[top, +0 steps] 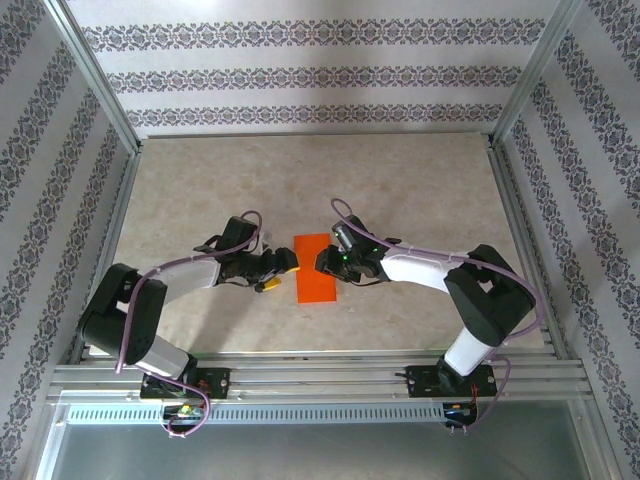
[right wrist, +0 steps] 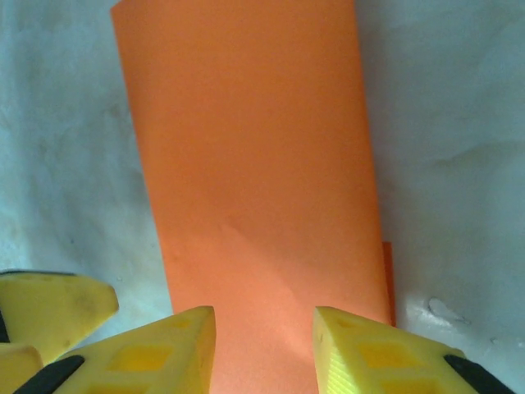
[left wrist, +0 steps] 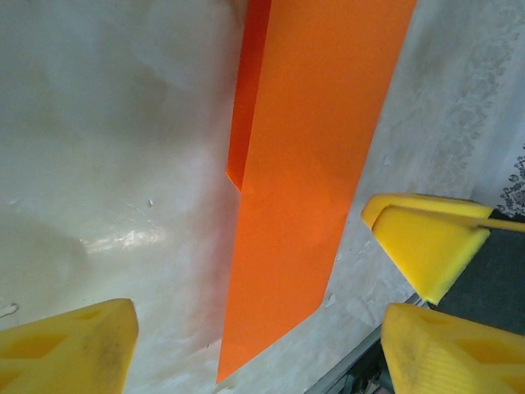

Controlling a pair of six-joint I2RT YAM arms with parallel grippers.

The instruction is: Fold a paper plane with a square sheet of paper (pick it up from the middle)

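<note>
The square sheet of paper (top: 317, 268) lies flat on the table as a narrow orange-red rectangle, folded over on itself. In the left wrist view the paper (left wrist: 312, 164) shows a lower layer peeking out along its left edge. My left gripper (top: 283, 265) sits at the paper's left edge, open; its yellow fingers stand wide apart, and the left gripper (left wrist: 254, 353) straddles the paper's near corner. My right gripper (top: 325, 260) is at the paper's right edge. In the right wrist view the right gripper (right wrist: 264, 345) hovers low over the paper (right wrist: 254, 164), open, with a gap between its fingers.
The beige marbled table (top: 200, 190) is fenced by aluminium rails (top: 320, 375) at the near edge and both sides, with patterned walls behind. The two grippers' fingertips are close together over the paper. Bare table lies beyond and to both sides.
</note>
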